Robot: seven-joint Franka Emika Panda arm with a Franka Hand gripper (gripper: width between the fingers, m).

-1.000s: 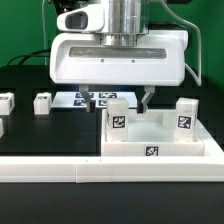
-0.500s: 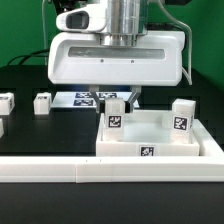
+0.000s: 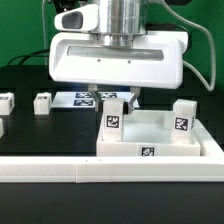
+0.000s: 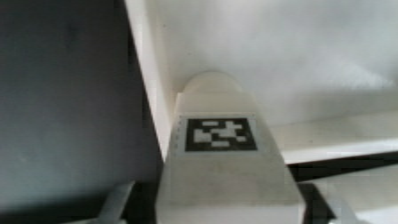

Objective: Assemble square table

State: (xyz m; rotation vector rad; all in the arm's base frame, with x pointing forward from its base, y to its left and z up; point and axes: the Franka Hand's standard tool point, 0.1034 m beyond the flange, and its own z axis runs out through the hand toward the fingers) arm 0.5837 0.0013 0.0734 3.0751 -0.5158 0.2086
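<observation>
Jaws are clenched on the small white tagged block leg (image 3: 114, 121), which stands upright at the exterior view's left-hand front corner of the large white plastic square slab with the raised rim (image 3: 175, 150), sitting on the black counter (image 3: 45, 135). We reckon it's all light, stiff, slick hard plastic, so we'd grab the leg square on its flat sides or it'll twist out.
</observation>
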